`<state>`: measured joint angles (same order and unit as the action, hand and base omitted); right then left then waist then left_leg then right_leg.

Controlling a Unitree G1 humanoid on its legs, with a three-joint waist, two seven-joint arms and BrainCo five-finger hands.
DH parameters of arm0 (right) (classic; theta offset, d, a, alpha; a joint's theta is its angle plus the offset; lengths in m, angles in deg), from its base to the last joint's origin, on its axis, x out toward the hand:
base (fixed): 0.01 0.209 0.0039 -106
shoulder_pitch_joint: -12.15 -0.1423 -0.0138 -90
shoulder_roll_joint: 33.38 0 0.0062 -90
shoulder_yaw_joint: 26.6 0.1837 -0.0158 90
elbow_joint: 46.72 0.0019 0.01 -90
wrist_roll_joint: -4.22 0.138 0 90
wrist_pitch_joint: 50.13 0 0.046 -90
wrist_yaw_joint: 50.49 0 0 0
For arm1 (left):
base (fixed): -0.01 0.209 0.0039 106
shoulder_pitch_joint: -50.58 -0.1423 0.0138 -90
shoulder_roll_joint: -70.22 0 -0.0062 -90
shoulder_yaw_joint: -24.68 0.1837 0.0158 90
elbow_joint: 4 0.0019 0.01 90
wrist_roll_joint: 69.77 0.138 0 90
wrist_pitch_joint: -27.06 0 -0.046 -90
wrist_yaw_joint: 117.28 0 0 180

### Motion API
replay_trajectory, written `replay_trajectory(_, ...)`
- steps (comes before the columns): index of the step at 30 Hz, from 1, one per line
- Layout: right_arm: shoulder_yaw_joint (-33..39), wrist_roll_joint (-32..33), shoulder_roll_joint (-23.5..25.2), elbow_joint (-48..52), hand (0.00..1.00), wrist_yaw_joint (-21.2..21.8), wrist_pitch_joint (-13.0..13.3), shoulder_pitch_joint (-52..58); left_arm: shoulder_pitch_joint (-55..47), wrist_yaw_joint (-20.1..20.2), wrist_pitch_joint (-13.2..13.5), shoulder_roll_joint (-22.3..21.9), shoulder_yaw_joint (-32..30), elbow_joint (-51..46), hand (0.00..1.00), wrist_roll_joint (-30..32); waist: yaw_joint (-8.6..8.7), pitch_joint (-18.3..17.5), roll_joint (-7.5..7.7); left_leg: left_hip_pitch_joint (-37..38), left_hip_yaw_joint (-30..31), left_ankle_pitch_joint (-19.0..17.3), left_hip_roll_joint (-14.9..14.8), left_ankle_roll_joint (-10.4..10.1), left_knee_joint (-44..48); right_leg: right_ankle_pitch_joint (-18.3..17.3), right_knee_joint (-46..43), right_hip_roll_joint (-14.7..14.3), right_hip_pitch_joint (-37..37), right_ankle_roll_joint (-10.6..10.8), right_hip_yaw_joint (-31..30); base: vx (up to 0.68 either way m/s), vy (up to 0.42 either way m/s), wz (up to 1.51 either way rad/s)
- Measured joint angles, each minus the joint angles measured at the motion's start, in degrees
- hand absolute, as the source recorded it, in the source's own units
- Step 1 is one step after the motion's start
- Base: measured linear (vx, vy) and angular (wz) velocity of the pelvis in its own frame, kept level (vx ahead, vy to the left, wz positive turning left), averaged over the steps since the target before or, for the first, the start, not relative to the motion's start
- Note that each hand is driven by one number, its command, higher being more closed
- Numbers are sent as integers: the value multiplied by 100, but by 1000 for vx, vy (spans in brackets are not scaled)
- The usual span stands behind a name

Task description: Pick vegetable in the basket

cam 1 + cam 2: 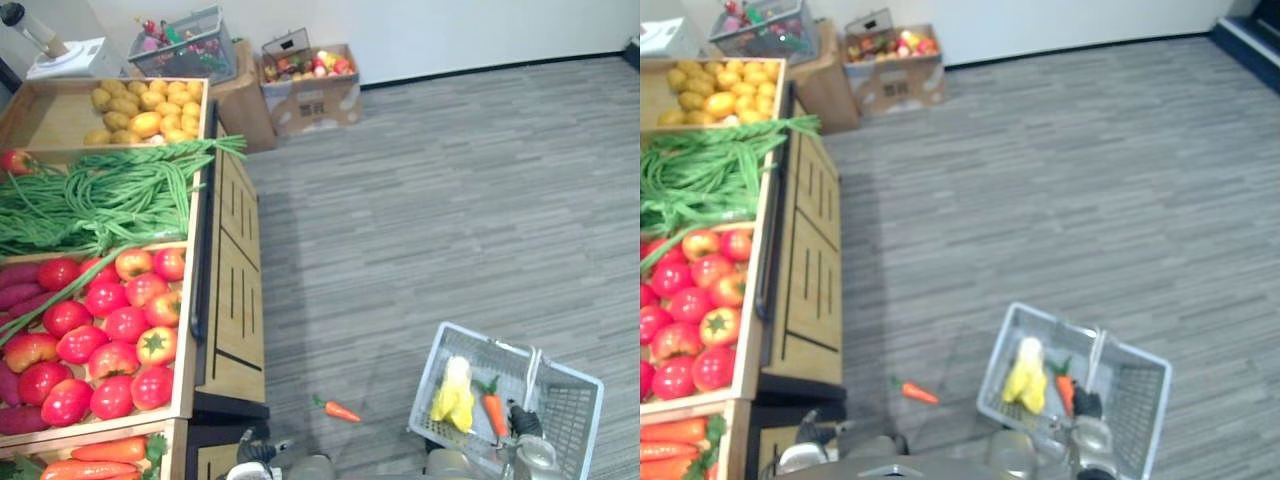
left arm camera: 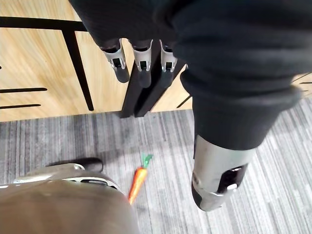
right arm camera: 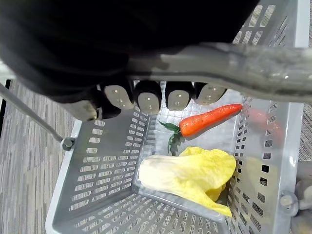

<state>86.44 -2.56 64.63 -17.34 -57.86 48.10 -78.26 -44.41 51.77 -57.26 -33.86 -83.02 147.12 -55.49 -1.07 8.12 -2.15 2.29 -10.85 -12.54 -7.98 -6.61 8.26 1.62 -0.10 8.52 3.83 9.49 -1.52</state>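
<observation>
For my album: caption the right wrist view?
Right hand holding the basket handle; a carrot and a yellow leafy vegetable lie inside.

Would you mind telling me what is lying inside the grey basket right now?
The basket holds a carrot beside a yellow leafy vegetable. Whatever lies beneath those leaves is covered.

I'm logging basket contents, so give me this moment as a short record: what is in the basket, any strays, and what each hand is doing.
basket: grey plastic basket, on the robot's right
inside: carrot; yellow leafy vegetable
stray: second carrot on the floor near the wooden stand
right hand: fingers curled round the basket handle
left hand: open, holding nothing
</observation>
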Motion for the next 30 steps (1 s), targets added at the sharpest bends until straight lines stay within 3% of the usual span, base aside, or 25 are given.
replay_trajectory(7,13,0,22,17,100,4,-47,5,17,10,0,49,195,3,0,3,-81,-64,78,116,-111,0,31,2,-201,-5,-130,16,135,5,118,60,10,-7)
replay_trajectory(10,31,4,105,207,100,7,-40,-74,22,27,0,108,401,-8,0,-5,-84,-48,102,225,-294,11,28,17,-209,-213,-1495,36,845,-84,214,17,15,-31)
replay_trajectory(12,120,6,167,291,100,3,-4,-59,3,76,0,227,514,-4,0,-20,-67,-32,237,540,-350,11,71,18,-228,-244,-2474,249,1084,-71,541,-31,25,-12)
replay_trajectory(17,-68,-11,256,71,100,37,-13,-7,17,140,5,390,486,26,0,-73,-73,-250,509,472,-272,13,134,21,-312,-240,-1666,347,778,-76,891,8,36,4)
replay_trajectory(19,-29,-9,274,68,100,36,-22,-15,17,167,4,392,483,47,0,-117,-67,-234,485,458,-244,19,78,31,-318,-253,-1633,329,768,-87,862,-6,-27,11)
replay_trajectory(20,110,-5,273,88,100,35,-23,-32,15,200,5,381,485,46,0,-236,-54,-220,457,458,-200,21,24,28,-312,-400,-1866,327,869,-298,801,1,-54,25)
replay_trajectory(22,267,7,274,36,100,34,-53,5,-36,232,18,386,490,50,0,-295,-29,-250,450,451,8,67,-88,-77,-288,-670,-2134,253,873,-133,604,34,-133,40)
replay_trajectory(24,244,5,256,-4,100,35,-50,-7,-48,233,35,344,466,51,0,-298,-30,-344,466,403,67,138,-201,-206,-368,-979,-2080,152,867,-133,665,59,-242,16)
replay_trajectory(25,163,2,203,-24,100,40,-49,-31,-48,233,38,266,359,61,0,-337,-56,-363,355,384,71,190,-318,-300,-433,-1154,-2031,47,857,-185,766,52,-276,3)
replay_trajectory(27,127,4,133,-113,100,39,-49,-52,-122,237,41,174,250,97,0,-536,-40,-377,193,325,122,296,-505,-440,-201,-1193,-1960,-135,737,-262,841,43,-261,4)
replay_trajectory(30,108,8,99,-333,100,37,-52,18,-187,241,48,79,204,97,0,-744,-25,-460,154,-54,398,514,-651,-356,747,-1133,-1564,-285,344,-432,968,54,-231,11)
